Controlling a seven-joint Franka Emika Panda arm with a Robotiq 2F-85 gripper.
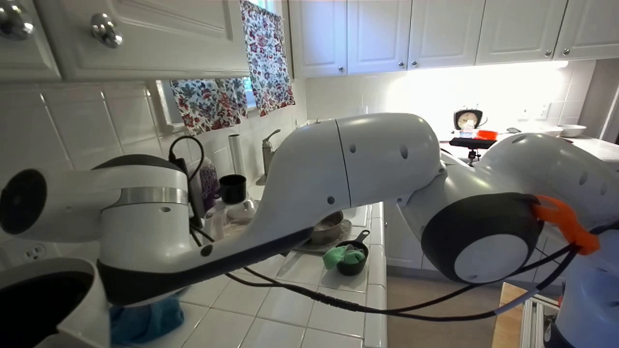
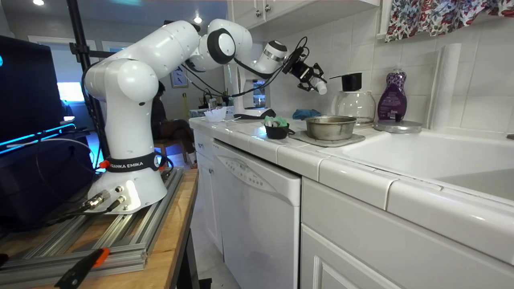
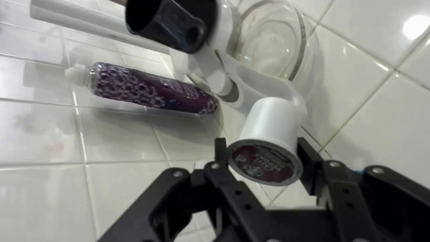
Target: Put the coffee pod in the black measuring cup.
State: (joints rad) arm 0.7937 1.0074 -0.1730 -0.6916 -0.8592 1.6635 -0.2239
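Note:
The white coffee pod (image 3: 273, 122), with a dark red lid, is pinched between the two pads of my gripper (image 3: 262, 158) in the wrist view. It hangs in the air with its lid tilted toward the wrist camera. An exterior view also has the pod (image 2: 320, 86) at the tip of the gripper (image 2: 315, 80). The black measuring cup (image 2: 351, 82) rests on top of a glass carafe, a short way from the pod and at about its height. Its dark opening shows in the wrist view, where the cup (image 3: 174, 25) is at the top. In an exterior view the cup (image 1: 232, 188) shows, but the arm hides the gripper.
The glass carafe (image 2: 355, 107) stands under the cup. Close by are a purple soap bottle (image 2: 392, 96) and a paper-roll-like white tube (image 2: 443, 86). A metal pan (image 2: 330, 127), a small black pan with green cloth (image 2: 277, 131) and a blue cloth (image 2: 306, 114) lie on the counter.

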